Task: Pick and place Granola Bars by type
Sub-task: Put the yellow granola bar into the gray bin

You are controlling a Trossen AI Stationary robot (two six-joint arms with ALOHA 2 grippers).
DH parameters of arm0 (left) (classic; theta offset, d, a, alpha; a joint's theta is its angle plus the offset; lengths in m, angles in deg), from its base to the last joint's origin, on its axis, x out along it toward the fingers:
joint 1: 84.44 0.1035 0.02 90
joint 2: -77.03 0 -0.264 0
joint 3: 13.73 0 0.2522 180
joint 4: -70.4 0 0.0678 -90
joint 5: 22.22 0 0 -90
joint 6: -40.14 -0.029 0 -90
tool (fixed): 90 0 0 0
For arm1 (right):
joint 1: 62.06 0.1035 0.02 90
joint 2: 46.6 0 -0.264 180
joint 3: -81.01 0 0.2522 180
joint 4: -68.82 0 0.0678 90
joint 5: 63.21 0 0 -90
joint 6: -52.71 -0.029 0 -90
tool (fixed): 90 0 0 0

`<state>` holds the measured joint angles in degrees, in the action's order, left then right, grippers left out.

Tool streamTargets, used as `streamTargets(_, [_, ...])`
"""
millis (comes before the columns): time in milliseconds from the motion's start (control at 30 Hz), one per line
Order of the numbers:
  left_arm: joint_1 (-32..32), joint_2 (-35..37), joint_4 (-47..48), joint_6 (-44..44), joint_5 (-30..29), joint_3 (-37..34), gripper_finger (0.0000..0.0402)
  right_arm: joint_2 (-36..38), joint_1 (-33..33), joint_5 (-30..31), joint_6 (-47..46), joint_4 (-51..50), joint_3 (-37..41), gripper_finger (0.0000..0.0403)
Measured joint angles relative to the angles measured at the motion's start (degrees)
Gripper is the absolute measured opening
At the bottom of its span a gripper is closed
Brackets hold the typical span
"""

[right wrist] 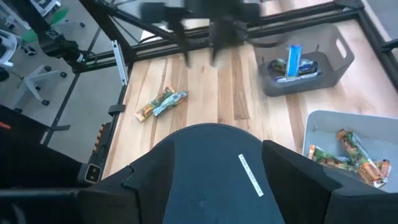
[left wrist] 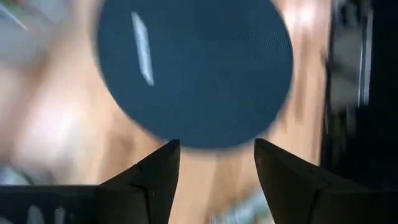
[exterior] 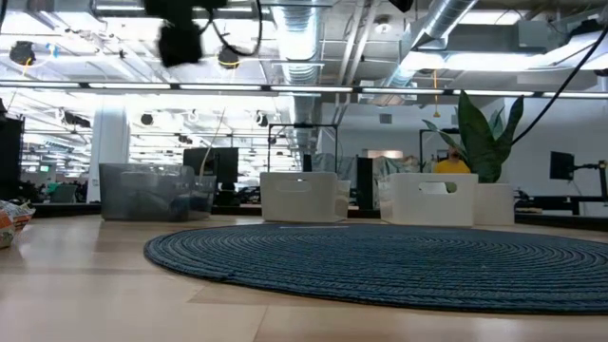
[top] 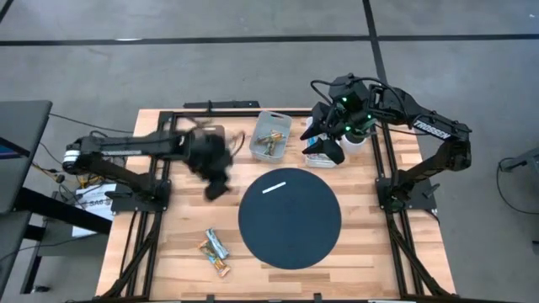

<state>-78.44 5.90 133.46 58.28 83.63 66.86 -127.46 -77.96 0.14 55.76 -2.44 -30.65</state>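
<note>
A few granola bars [top: 215,249], blue and gold-brown, lie in a small heap on the wood near the table's near-left corner; the right wrist view shows these bars [right wrist: 160,104] too. More gold-brown bars lie in a white bin [top: 271,135], and a blue bar [right wrist: 292,61] stands in a grey bin [right wrist: 305,65]. My left gripper [top: 217,181] is open and empty, blurred, left of the mat between the grey bin and the heap. My right gripper [top: 325,145] is open and empty above another white bin at the far right.
A round dark blue woven mat [top: 290,219] fills the table's middle, with a thin white strip [top: 274,187] on its far part. Three bins stand in a row along the far side [exterior: 304,195]. Black frame rails run along both table sides.
</note>
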Motion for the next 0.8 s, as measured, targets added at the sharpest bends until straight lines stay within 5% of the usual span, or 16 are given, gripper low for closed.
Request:
streamTargets(333, [-21.8, -2.4, 18.6, 0.8, -4.8, 0.0, 0.0179, 0.0, 0.0, 0.0, 0.0, -1.7, 0.0, 0.0232])
streamTargets(800, [-29.8, -17.6, 12.9, -6.6, -2.6, -2.5, 0.0179, 0.0, 0.0, -0.1, 0.0, -2.1, 0.0, 0.0232])
